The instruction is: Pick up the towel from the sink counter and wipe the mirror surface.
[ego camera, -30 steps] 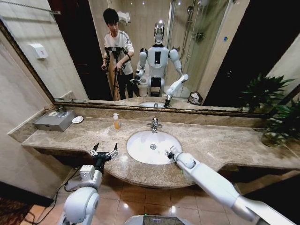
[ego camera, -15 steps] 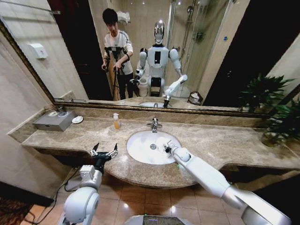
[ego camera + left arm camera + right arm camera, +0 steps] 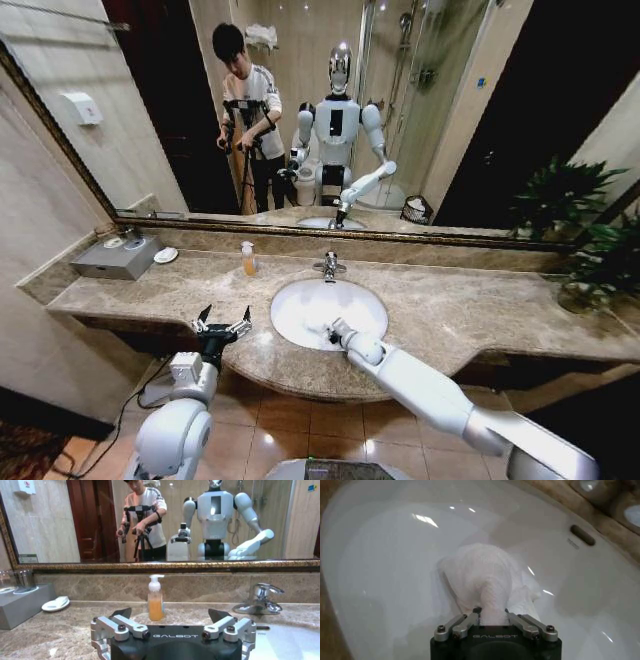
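Note:
The white fluffy towel (image 3: 485, 581) hangs in a wad over the white oval basin (image 3: 380, 555), with my right gripper (image 3: 491, 611) shut on its upper fold. In the head view that right gripper (image 3: 334, 328) is low over the basin's (image 3: 300, 300) front part, set in the mottled sink counter (image 3: 450, 310). The left gripper (image 3: 222, 322) stands open and holds nothing, at the counter's front edge left of the basin; its left wrist view shows the same left gripper (image 3: 172, 615) spread wide. The wide framed mirror (image 3: 480, 120) rises behind the counter.
A chrome tap (image 3: 329, 266) stands behind the basin. An orange soap bottle (image 3: 248, 259) is left of it. A grey box (image 3: 117, 256) and a small white dish (image 3: 166, 255) sit at the counter's far left. A potted plant (image 3: 600, 260) fills the right end.
My right arm has swung left across the basin, carrying the towel from the basin's right rim toward its front middle. The left arm has not moved.

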You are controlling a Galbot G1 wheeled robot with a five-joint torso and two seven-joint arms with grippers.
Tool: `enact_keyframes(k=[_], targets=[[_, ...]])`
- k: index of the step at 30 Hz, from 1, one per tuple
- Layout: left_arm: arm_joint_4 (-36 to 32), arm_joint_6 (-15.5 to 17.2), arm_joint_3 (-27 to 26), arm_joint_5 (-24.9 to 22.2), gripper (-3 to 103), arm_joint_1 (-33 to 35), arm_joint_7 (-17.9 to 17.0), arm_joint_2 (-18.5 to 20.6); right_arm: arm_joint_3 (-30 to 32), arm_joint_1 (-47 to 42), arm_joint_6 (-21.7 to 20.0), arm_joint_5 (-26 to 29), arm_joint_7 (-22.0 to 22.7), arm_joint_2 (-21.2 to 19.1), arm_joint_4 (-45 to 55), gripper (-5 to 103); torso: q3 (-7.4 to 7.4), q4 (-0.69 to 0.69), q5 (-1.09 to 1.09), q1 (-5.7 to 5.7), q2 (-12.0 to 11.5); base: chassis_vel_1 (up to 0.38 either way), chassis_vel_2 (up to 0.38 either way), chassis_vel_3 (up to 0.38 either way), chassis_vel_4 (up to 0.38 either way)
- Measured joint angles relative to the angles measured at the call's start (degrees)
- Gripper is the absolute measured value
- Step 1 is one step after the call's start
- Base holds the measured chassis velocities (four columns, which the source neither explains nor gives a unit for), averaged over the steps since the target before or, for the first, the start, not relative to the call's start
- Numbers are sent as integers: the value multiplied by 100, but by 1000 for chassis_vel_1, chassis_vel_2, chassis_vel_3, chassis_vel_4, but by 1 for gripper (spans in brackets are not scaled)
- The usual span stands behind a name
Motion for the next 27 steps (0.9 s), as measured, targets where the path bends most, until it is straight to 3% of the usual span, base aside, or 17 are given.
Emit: enact_keyframes(k=[7,16,27], targets=[[0,0,0,0,100,0,0,0,7,502,103,5,100,492,-758,14,0,2,0,1,0,0,0,0,0],[0,0,0,0,100,0,0,0,41,776,172,-5,177,580,-967,14,0,0,-1,1,0,0,0,0,0],[0,0,0,0,100,0,0,0,-89,444,330,-129,96,769,-1030,14,0,2,0,0,0,0,0,0,0]])
